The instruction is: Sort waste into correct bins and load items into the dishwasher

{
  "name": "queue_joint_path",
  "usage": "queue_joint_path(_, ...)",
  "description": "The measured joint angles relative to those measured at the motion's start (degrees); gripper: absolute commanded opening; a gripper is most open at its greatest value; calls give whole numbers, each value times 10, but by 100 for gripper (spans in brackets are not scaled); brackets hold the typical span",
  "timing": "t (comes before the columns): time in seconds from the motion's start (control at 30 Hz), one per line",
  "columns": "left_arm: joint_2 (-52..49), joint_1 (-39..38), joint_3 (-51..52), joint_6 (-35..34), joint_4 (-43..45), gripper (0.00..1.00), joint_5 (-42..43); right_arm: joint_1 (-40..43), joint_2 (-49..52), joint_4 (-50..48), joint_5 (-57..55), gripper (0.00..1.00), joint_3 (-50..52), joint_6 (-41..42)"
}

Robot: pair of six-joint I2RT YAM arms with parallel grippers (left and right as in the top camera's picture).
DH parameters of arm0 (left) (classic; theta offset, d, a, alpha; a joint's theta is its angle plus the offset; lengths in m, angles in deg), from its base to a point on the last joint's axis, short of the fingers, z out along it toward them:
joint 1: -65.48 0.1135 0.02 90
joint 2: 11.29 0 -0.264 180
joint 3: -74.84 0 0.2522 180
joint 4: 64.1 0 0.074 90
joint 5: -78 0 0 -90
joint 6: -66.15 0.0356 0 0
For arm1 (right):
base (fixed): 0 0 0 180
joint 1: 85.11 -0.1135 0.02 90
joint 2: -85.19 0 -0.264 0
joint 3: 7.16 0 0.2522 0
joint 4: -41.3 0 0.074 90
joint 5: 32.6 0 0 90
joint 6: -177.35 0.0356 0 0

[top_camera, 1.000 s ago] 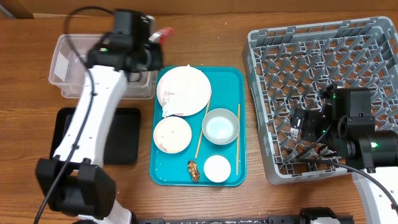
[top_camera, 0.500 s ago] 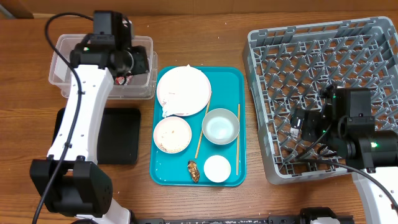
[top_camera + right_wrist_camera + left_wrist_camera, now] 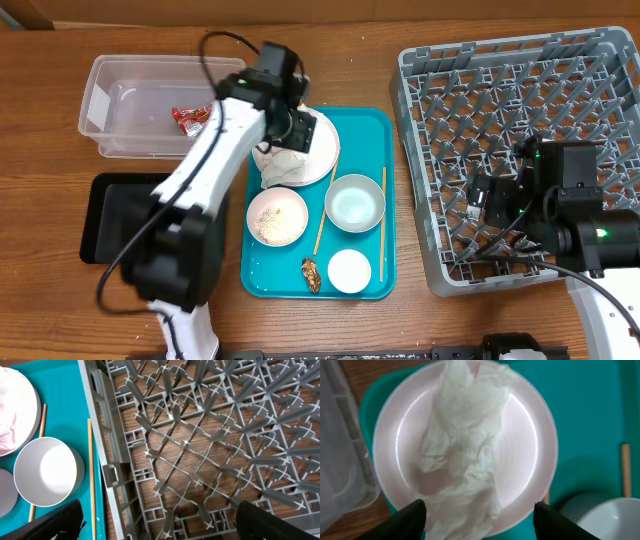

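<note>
My left gripper point(image 3: 479, 512) hangs open over the white-pink plate point(image 3: 530, 425), its fingertips either side of the crumpled napkin point(image 3: 465, 455) and not touching it. From overhead the left gripper point(image 3: 291, 133) covers part of the plate point(image 3: 325, 150). The red wrapper point(image 3: 190, 118) lies in the clear tub point(image 3: 110, 90). A bowl with rice point(image 3: 277, 216), a pale bowl point(image 3: 355, 203), a cup point(image 3: 349, 271), a brown scrap point(image 3: 311, 274) and two chopsticks point(image 3: 383, 225) sit on the teal tray point(image 3: 370, 125). My right gripper point(image 3: 160, 522) is open and empty above the dish rack point(image 3: 500, 100).
A shallow black tray point(image 3: 110, 215) lies in front of the clear tub, left of the teal tray. The rack's grey wall point(image 3: 112, 460) rises right beside the teal tray's edge. Bare wooden table shows between the tub and the rack at the back.
The left arm swung right from the clear tub to above the plate. Its jaws opened and the red wrapper now lies in the tub. The right arm stayed still.
</note>
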State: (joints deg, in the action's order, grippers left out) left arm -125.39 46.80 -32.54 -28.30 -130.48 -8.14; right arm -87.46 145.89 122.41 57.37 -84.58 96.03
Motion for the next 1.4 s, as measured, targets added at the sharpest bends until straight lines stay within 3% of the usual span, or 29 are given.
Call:
queue_joint_path(0.17,-66,-2,4,4,18,68,-16,0,0,0,0,100,0,0)
queue_joint_path(0.2,-75,-2,4,4,21,59,-18,0,0,0,0,100,0,0)
queue_joint_path(0.3,-89,-2,6,6,21,10,-23,0,0,0,0,100,0,0)
queue_joint_path(0.33,-89,-2,6,6,20,4,-23,0,0,0,0,100,0,0)
queue_joint_path(0.7,-76,-2,-48,6,-63,4,-27,0,0,1,0,100,0,0)
queue_joint_path(0.93,38,25,-94,1,-56,4,-64,0,0,4,0,100,0,0)
queue_joint_path(1.13,99,99,-109,1,-34,4,-110,0,0,4,0,100,0,0)
queue_joint_path(1.2,94,122,-109,0,-27,12,-116,0,0,4,0,100,0,0)
queue_joint_path(1.3,84,152,-109,0,-10,41,-121,0,0,5,0,100,0,0)
queue_joint_path(1.4,78,170,-109,-13,2,61,-123,0,0,8,0,100,0,0)
